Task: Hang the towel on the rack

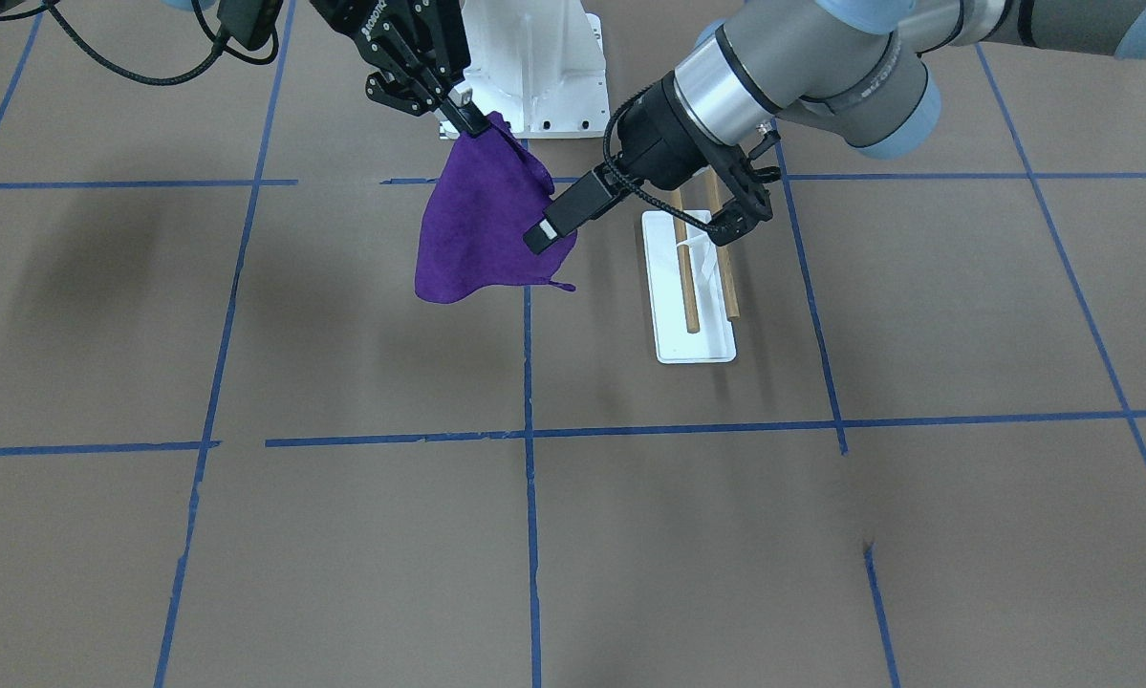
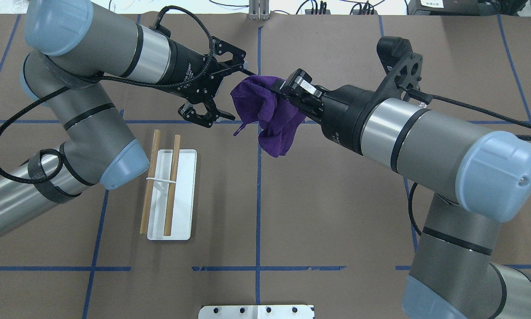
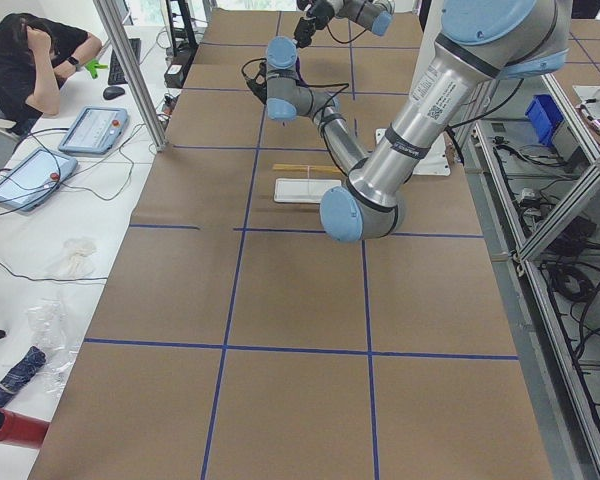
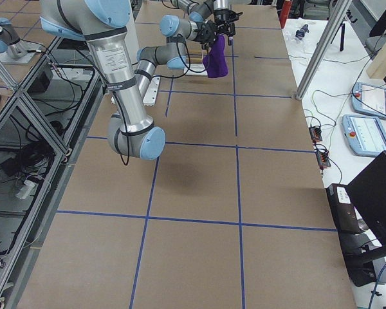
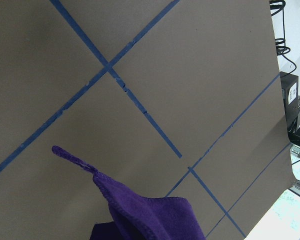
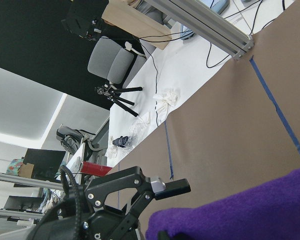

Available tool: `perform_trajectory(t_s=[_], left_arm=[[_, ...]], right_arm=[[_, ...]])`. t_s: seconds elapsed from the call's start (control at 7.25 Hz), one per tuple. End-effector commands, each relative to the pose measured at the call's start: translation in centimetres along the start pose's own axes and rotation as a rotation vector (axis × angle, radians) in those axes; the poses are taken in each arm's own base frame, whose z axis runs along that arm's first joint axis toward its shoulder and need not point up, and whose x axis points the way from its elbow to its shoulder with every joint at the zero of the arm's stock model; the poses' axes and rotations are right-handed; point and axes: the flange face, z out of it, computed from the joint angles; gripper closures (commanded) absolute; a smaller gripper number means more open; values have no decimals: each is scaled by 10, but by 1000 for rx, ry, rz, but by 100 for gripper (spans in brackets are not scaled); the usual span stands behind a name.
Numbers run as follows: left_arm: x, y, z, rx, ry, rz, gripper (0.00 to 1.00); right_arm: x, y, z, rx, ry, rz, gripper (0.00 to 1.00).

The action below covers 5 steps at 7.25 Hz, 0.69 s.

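The right gripper (image 2: 282, 87) is pinching the top edge of the small fuzzy purple cloth towel (image 2: 269, 113), its black fingers closed tight on a bunched fold. In the front-facing view the same right gripper (image 1: 467, 115) is holding the towel (image 1: 482, 225) up off the table, and the fabric is draping down in a loose, roughly triangular sheet with a thin loose thread trailing from its lower corner. The right wrist camera is showing a purple mound of the towel (image 6: 240, 212) filling the bottom of its view.

The left gripper (image 2: 223, 91) is hovering just beside the towel with its two black fingers spread wide apart and the towel's edge between them; in the overhead view the upper fingertip is reaching just past the cloth's edge, though I cannot tell whether it is touching. From the front, the left gripper (image 1: 740, 196) is sitting at the towel's right edge. The left wrist camera is catching a folded corner of the towel (image 5: 140, 210) and its thread hanging over the brown paper.

The small rack (image 2: 171, 195), with a flat white rectangular base, a white bracket and two parallel brown wooden dowels, is standing on the brown paper-covered table (image 2: 336, 221) marked with blue tape lines, near the left arm and well apart from the hanging towel. The rack (image 1: 695, 287) is bare.
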Motion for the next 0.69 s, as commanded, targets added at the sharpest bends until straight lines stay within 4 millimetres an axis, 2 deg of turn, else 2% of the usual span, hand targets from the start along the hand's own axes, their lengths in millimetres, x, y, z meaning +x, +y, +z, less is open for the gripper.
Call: perform_trajectory(t_s=[0.0, 0.14, 0.41, 0.55], left_arm=[[-3, 1, -4, -23, 27, 27, 76], [-3, 1, -7, -31, 39, 47, 100], [-3, 2, -10, -33, 40, 43, 100], [-1, 3, -13, -34, 46, 45, 100]], right_arm=[[-1, -1, -2, 2, -4, -1, 100], [-3, -1, -3, 1, -9, -2, 100], [-2, 0, -3, 0, -7, -2, 100], [-3, 0, -4, -8, -10, -2, 96]])
